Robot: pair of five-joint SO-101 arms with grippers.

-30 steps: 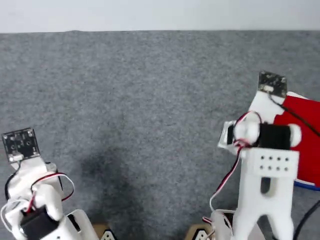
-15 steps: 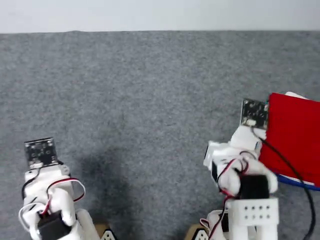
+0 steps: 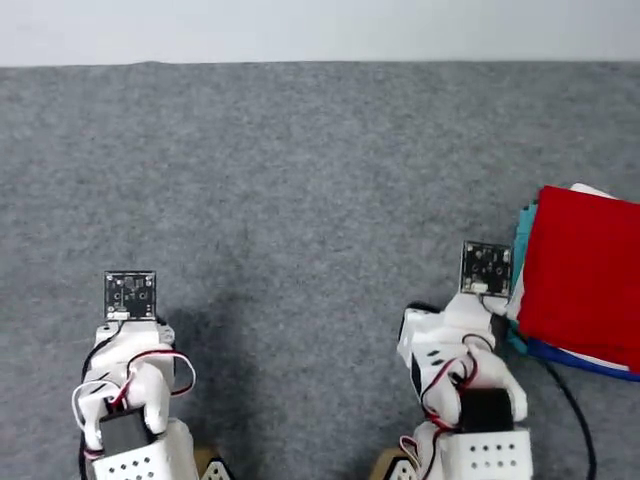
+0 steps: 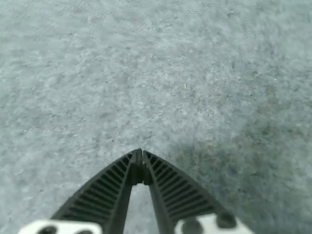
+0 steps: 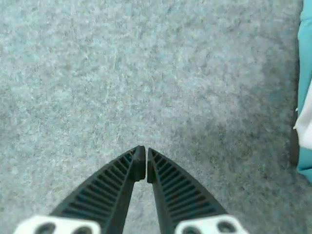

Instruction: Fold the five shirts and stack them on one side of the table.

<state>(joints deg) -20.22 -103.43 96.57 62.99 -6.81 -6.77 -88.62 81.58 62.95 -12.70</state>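
no readable text, labels, numbers or signs

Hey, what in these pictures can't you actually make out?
High view: the red shirt runs past the picture's edge, which cuts off its right side.
High view: it covers the shirts beneath; only teal, blue and white rims show, so the count is unclear.
Right wrist view: the teal shirt is cut by the edge.

Two white plastic robot arms trailing red and white wires sit drawn in at the near edge of the grey felt table (image 3: 300, 170): the left arm (image 3: 130, 400) by its left corner, the right arm (image 3: 462, 385) right of its middle. The left black ribbed gripper (image 4: 141, 158) tilts down toward the table, fingertips pressed together. The right black ribbed gripper (image 5: 146, 153) is posed alike, tips touching.
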